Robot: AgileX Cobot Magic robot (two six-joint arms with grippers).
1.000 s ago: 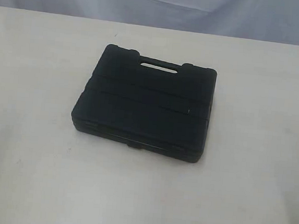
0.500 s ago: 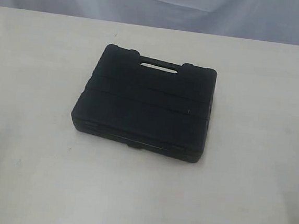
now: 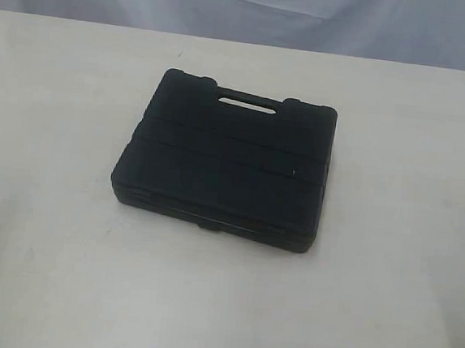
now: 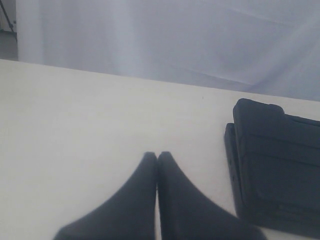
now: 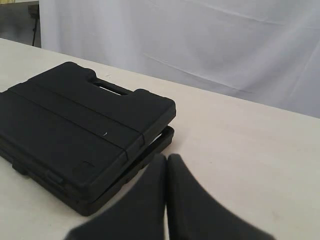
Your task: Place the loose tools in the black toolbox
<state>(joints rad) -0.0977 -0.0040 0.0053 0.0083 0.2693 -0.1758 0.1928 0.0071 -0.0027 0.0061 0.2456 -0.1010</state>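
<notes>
Right wrist view, black toolbox (image 5: 75, 125) flat, beside joined fingers (image 5: 145, 200)

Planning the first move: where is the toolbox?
In the exterior view, the black toolbox lies closed in the middle of the table, handle toward the curtain.

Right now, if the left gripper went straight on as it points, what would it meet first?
Likely nothing close: the left gripper points over bare table toward the white curtain; black toolbox sits aside.

The black toolbox (image 3: 225, 169) lies flat near the middle of the pale surface (image 3: 53, 272), its two halves closed together, slotted handle (image 3: 247, 103) along the far edge.
</notes>
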